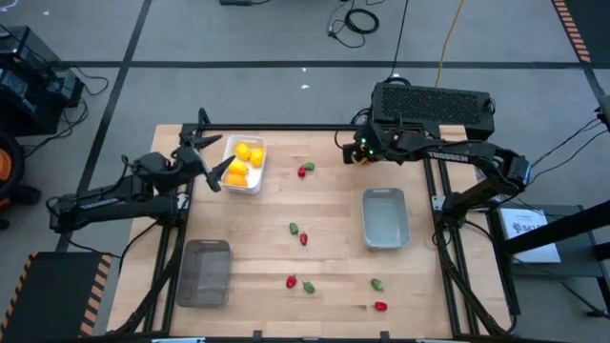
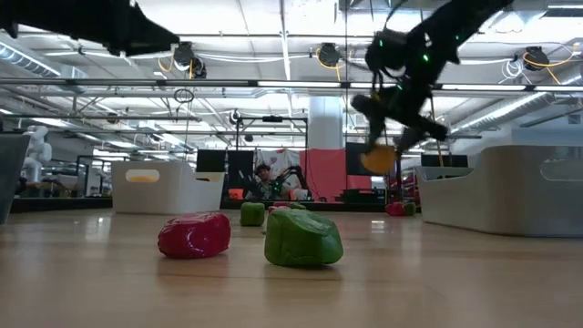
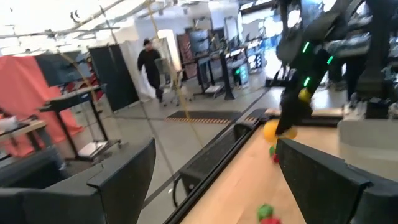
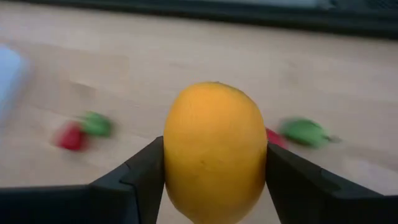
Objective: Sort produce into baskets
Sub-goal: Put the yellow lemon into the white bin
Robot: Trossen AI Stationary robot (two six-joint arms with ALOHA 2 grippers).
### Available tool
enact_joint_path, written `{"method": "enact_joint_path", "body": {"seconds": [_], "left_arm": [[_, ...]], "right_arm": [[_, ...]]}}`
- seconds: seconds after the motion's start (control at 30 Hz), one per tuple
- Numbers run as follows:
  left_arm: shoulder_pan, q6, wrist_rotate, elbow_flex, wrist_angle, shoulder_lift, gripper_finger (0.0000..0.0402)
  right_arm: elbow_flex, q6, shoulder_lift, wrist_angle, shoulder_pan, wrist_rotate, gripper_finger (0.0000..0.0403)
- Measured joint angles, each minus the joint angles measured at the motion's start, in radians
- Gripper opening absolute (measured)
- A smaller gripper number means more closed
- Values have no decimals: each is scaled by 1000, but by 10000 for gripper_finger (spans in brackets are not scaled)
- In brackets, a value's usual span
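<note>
My right gripper (image 1: 356, 152) hangs above the table's far middle, shut on a round orange fruit (image 4: 214, 149) that fills the gap between its fingers; the low view shows the fruit (image 2: 377, 159) well off the tabletop. The white basket (image 1: 255, 181) at the far left holds several yellow and orange fruits (image 1: 243, 162). My left gripper (image 1: 225, 152) is open high above the table, with nothing between its fingers. The light grey basket (image 1: 385, 219) sits right of centre and the dark grey basket (image 1: 205, 272) sits at the near left.
Small red and green pieces lie scattered over the wood: a pair (image 1: 304, 170) near the white basket, a pair (image 1: 298, 233) mid-table, and several along the near edge (image 1: 300, 283), (image 1: 379, 295). A person (image 3: 151, 65) stands in the room behind.
</note>
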Motion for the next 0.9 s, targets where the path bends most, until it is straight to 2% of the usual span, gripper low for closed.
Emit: {"method": "enact_joint_path", "body": {"seconds": [0.1, 0.27, 0.53, 0.63, 0.9], "left_arm": [[45, 0, -1, 0, -15, 19, 341], [125, -6, 0, 0, -21, 69, 341], [215, -9, 29, 2, -29, 155, 341], [241, -9, 29, 16, -41, 164, 341], [285, -10, 31, 19, -51, 170, 341]], "right_arm": [[24, -24, 0, 129, 48, 4, 225], [26, -71, 32, 502, 129, 8, 225], [31, -173, 259, 1101, 230, 4, 225], [106, -199, 371, 1171, 250, 4, 225], [445, -345, 663, 1151, 286, -1, 226]]}}
